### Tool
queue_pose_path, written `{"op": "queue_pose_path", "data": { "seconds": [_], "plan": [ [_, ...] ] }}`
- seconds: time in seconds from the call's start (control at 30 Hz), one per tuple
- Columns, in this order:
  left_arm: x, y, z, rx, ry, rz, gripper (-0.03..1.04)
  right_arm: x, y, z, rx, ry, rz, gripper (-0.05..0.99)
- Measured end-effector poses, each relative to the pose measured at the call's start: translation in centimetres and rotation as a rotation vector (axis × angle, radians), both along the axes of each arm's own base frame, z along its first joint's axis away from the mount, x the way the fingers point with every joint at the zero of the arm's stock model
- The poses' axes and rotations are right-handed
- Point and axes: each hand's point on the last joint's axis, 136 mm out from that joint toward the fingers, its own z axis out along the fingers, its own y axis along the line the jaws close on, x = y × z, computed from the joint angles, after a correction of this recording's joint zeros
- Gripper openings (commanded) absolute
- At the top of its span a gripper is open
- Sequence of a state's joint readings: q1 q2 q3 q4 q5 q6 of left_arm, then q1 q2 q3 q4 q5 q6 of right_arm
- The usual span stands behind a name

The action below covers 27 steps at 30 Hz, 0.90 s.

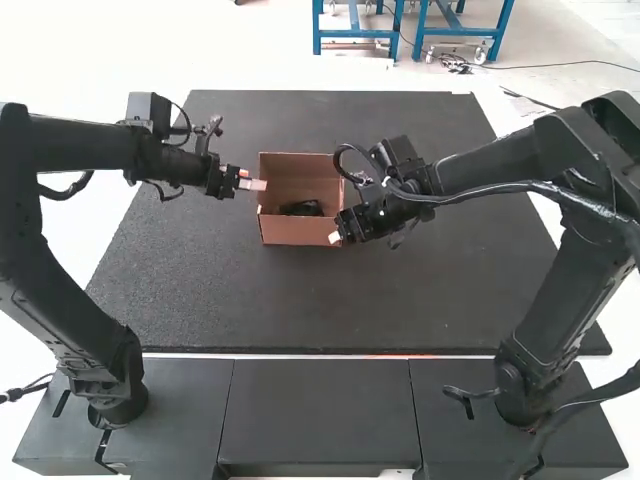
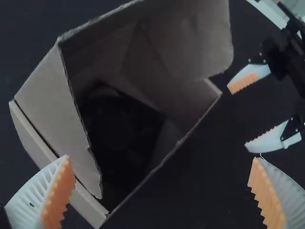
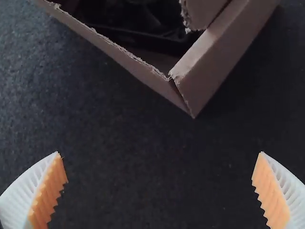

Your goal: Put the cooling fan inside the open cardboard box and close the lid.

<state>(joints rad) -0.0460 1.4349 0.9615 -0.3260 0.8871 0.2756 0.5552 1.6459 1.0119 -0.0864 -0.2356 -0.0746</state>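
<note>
1. I'm seeing the left pincer (image 1: 248, 182) hanging wide open, just beside the left wall of the cardboard box (image 1: 297, 226).
2. The right pincer (image 1: 340, 233) is gaping wide too, sitting at the box's front right corner.
3. The cooling fan (image 1: 300, 208) is lying inside the box, dark against the floor.
4. The lid flap (image 2: 186, 43) is standing open. I'm judging both pincers about equally near, one flanking each side.

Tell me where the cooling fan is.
In the high view the cooling fan lies inside the open cardboard box at the middle of the mat, between the left gripper and the right gripper.
</note>
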Motion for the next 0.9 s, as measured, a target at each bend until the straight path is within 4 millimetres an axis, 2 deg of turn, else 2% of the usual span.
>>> {"op": "queue_pose_path", "data": {
  "seconds": [0.17, 0.27, 0.33, 0.4, 0.5, 0.63, 0.77, 0.83, 0.9],
  "plan": [
    [-1.0, -0.8, 9.1, -0.062, -0.144, -0.058, 0.85, -0.5, -0.3, -0.7, -0.01, 0.015, 0.0, 0.9],
    [-0.6, -1.6, 13.9, -0.103, -0.27, -0.096, 0.85, -0.9, -0.6, -1.1, -0.016, 0.025, 0.0, 0.9],
    [0.3, -2.8, 16.2, -0.143, -0.356, -0.128, 0.85, -1.0, -0.6, -1.2, -0.018, 0.027, 0.001, 0.9],
    [1.3, -4.6, 17.5, -0.189, -0.425, -0.164, 0.85, -1.0, -0.6, -1.2, -0.019, 0.028, 0.001, 0.9],
    [3.1, -7.4, 16.7, -0.24, -0.42, -0.196, 0.85, -1.0, -0.6, -0.9, -0.015, 0.022, 0.001, 0.9],
    [5.8, -10.1, 12.0, -0.26, -0.301, -0.194, 0.85, -1.1, -0.6, 0.6, 0.001, -0.001, 0.002, 0.9],
    [7.9, -10.9, 6.9, -0.241, -0.176, -0.156, 0.85, -1.3, -0.5, 2.0, 0.025, -0.022, 0.008, 0.9],
    [8.5, -10.8, 5.1, -0.226, -0.133, -0.138, 0.85, -1.3, -0.4, 2.9, 0.042, -0.039, 0.011, 0.9],
    [8.7, -10.8, 4.1, -0.212, -0.115, -0.125, 0.85, -1.3, -0.3, 3.9, 0.062, -0.056, 0.014, 0.9]
  ]
}}
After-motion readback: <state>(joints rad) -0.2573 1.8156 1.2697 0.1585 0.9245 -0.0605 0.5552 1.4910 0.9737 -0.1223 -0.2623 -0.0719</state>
